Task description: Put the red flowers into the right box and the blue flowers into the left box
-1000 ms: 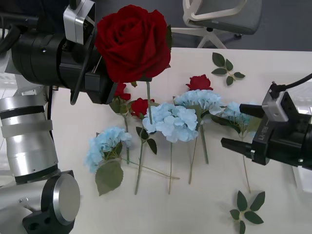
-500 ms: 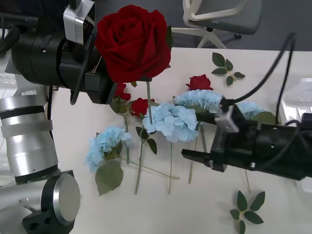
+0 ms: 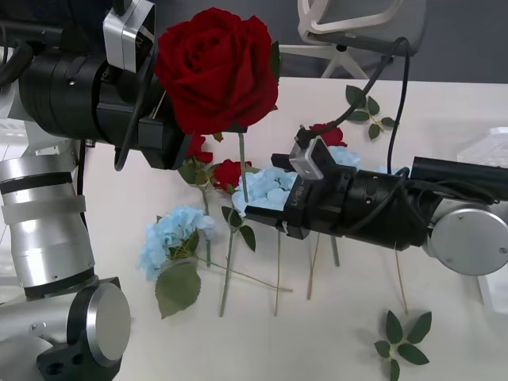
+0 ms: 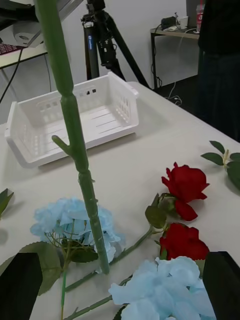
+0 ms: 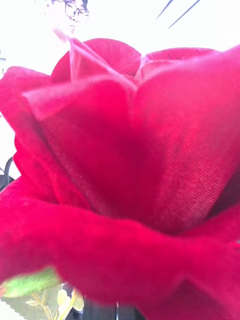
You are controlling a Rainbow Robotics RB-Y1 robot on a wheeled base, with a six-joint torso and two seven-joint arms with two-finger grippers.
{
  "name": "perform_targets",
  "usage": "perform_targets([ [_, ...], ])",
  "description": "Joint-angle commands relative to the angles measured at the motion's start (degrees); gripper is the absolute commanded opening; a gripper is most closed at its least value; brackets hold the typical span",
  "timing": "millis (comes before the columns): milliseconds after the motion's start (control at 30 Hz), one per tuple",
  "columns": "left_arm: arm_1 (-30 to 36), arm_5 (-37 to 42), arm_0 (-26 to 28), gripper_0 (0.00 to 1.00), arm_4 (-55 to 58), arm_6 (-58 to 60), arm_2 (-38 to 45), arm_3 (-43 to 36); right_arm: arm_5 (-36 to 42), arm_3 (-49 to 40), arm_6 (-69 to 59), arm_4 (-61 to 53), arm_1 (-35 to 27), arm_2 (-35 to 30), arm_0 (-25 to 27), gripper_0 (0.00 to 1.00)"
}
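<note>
Reaching further left than before, the black right gripper (image 3: pixel 255 210), fingers apart, now covers the pale blue hydrangea heads (image 3: pixel 274 187); the left gripper (image 3: pixel 171 127) clamps a velvety red rose (image 3: pixel 216 67); green leaf sprigs (image 3: pixel 403 340) nearby.

held rose (image 3: pixel 216 67) above table flowers (image 3: pixel 278 194)

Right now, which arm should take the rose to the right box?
Right. Its gripper is open with its fingers just short of the stem; the left gripper holds the rose on the robot's left.
</note>
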Motion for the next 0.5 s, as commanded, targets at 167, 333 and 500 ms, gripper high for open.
perform_targets([
  [167,0.30,0.16,-1.57,0.00,0.02,-2.05,-0.31,-0.73,-0.40,-0.64,-0.05,-2.47,1.31,5.82,-7.55,0.95],
  [333,0.30,0.16,-1.57,0.00,0.02,-2.05,-0.31,-0.73,-0.58,-0.55,-0.49,-3.26,2.98,6.70,-8.96,0.95],
  [500,0.30,0.16,-1.57,0.00,0.02,-2.05,-0.31,-0.73,-0.58,-0.38,-0.49,-3.96,3.86,6.70,-9.40,0.95],
])
